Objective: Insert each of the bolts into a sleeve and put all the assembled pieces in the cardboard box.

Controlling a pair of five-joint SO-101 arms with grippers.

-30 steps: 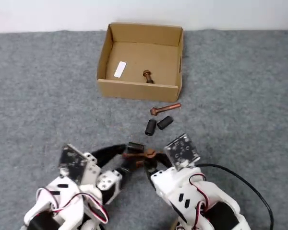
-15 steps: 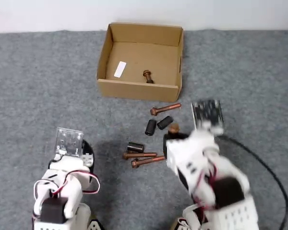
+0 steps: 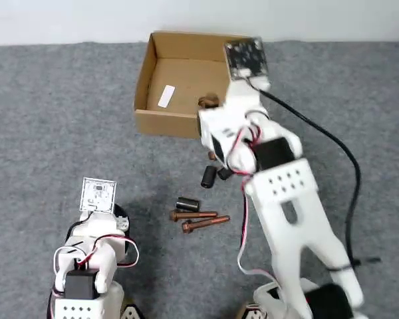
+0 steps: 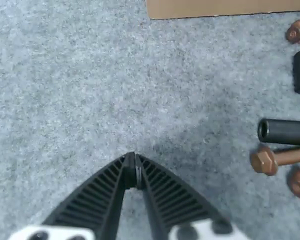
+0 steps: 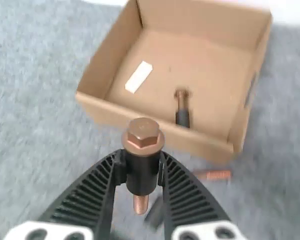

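Note:
My right gripper [image 5: 141, 166] is shut on a black sleeve with a copper bolt [image 5: 142, 137] through it, held just before the front wall of the cardboard box [image 5: 210, 141]. From above, that bolt's head [image 3: 208, 102] sits at the box's [image 3: 150, 73] front wall. One assembled piece [image 5: 181, 107] lies inside the box. On the carpet lie two bolts [image 3: 194, 215] [image 3: 205, 224] and three sleeves [image 3: 187, 204] [image 3: 208, 176]. My left gripper [image 4: 134, 172] is shut and empty, low over bare carpet, left of a sleeve [image 4: 285, 132] and a bolt head [image 4: 264, 161].
A white label [image 3: 166, 96] lies on the box floor. Another bolt [image 5: 212, 175] lies on the carpet in front of the box. The right arm [image 3: 279, 193] stretches over the loose parts. The left arm [image 3: 93, 252] is folded back at the near left.
The right arm has carried the bolt-and-sleeve piece from the near middle up to the box's front wall. The left arm drew back to the near left.

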